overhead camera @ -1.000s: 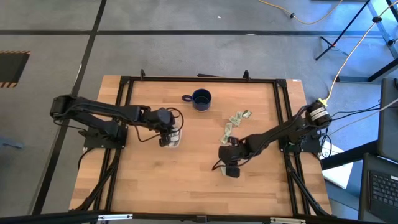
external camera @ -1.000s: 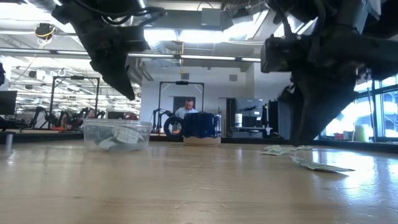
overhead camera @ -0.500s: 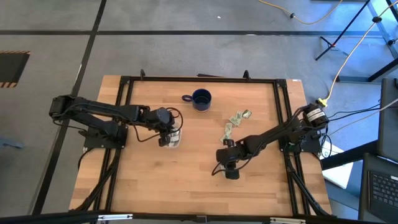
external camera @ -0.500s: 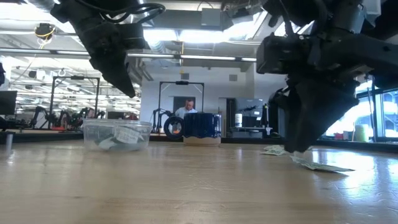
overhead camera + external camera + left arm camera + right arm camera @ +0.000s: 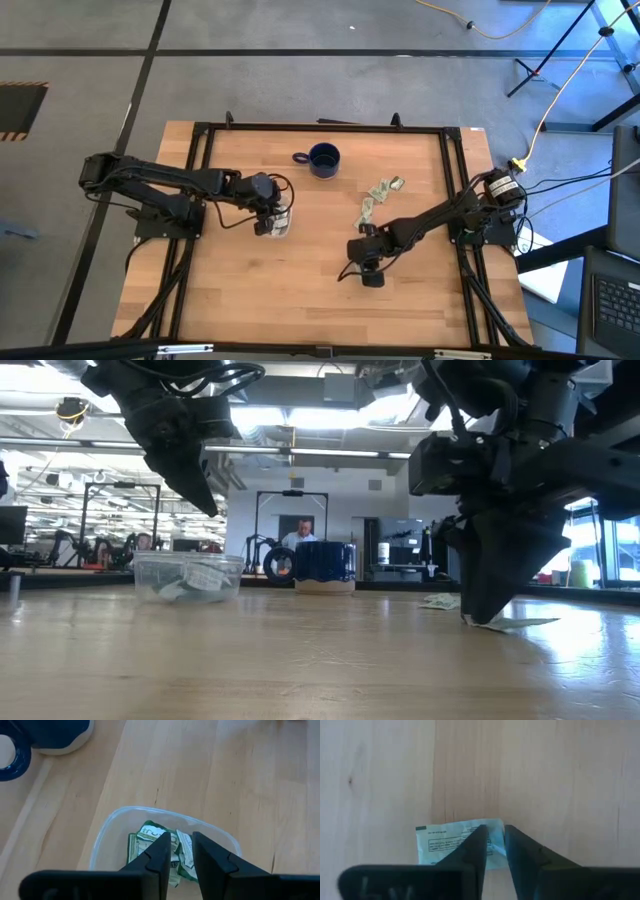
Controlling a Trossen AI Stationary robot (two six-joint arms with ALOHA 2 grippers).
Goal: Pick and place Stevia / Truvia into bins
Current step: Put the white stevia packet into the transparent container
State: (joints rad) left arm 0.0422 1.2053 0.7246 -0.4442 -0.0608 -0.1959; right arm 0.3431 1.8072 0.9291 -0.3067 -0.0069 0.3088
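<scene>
One pale green sachet (image 5: 454,844) lies flat on the table (image 5: 300,290), near the front, right of centre. Your right gripper (image 5: 494,837) is down on it, fingers nearly closed, pinching its edge. More loose sachets (image 5: 378,197) lie farther back, right of the blue mug (image 5: 323,159). The clear bin (image 5: 155,822) sits left of centre with several sachets inside; your left gripper (image 5: 178,845) hangs just over it, fingers a narrow gap apart, holding nothing.
</scene>
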